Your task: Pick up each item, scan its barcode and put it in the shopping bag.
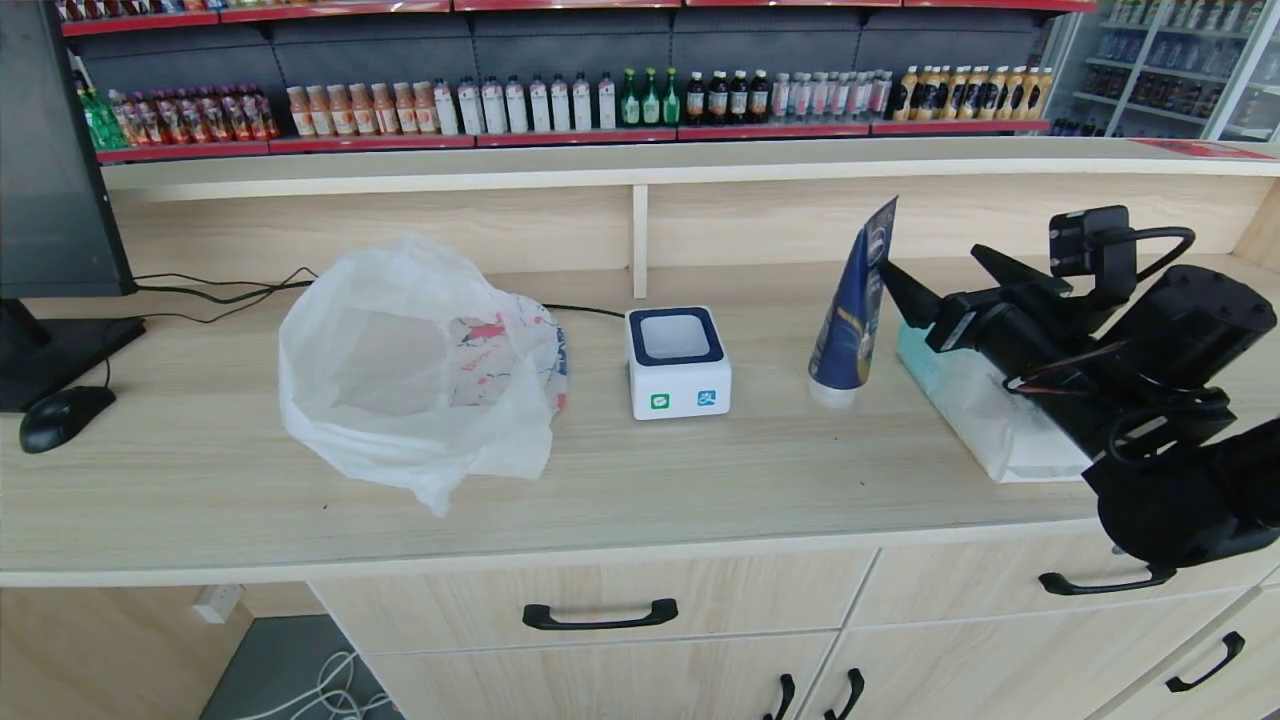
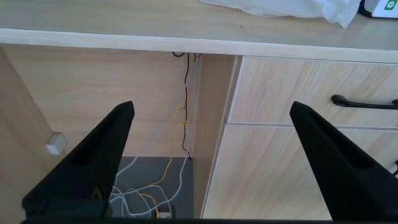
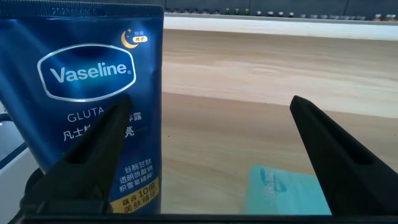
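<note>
A white plastic shopping bag (image 1: 420, 370) lies open on the wooden counter (image 1: 700, 480), left of a white scanner box (image 1: 678, 362) with a blue-rimmed window. A dark blue tube (image 1: 850, 310) stands on its cap right of the scanner. Right of the tube lies a white and teal soft pack (image 1: 985, 420). My right gripper (image 1: 935, 265) is open just right of the tube, above the pack. In the right wrist view the tube (image 3: 93, 93) stands by one finger of the gripper (image 3: 210, 102), with the teal pack (image 3: 286, 193) below. My left gripper (image 2: 211, 109) hangs open below the counter edge, facing the cabinet.
A monitor (image 1: 50, 150) and a black mouse (image 1: 65, 415) sit at the counter's left end, with cables running behind the bag. A raised ledge (image 1: 640, 165) backs the counter. Drawers with black handles (image 1: 600, 613) are below. Cables (image 2: 183, 112) hang under the counter.
</note>
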Robot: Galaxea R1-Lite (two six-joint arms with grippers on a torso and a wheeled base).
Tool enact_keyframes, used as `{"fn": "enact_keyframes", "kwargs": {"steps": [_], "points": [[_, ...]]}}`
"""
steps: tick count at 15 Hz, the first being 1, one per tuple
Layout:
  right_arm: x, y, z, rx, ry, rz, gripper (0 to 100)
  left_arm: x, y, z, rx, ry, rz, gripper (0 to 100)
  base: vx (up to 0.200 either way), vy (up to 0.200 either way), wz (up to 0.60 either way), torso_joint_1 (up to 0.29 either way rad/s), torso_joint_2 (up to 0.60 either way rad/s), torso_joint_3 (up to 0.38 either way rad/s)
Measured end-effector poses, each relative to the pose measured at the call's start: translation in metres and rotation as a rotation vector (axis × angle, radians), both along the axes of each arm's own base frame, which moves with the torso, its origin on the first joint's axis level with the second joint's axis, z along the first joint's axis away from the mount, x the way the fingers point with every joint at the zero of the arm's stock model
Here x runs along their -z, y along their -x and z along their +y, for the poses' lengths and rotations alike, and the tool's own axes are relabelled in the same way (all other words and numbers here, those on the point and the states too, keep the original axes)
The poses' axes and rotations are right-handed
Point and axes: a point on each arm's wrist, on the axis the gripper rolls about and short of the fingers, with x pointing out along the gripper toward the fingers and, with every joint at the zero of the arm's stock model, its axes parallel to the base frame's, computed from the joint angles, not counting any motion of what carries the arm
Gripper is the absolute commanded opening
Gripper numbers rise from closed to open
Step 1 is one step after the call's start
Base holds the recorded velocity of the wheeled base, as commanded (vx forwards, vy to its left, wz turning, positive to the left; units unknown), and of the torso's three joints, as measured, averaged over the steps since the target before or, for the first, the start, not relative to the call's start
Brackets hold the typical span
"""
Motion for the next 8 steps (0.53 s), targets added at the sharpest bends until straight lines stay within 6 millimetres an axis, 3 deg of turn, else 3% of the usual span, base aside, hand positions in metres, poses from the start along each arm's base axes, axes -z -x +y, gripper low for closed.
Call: {"fn": "enact_keyframes", "kwargs": {"steps": [8], "points": [[0.0072,-0.0051,-0.0081,0.019,0.005,0.021,100,0.0001,0.0000,0.0000,0.002,-0.009,0.001,100,0.000,0.000,0.00,0.000,0.00,0.000]]}}
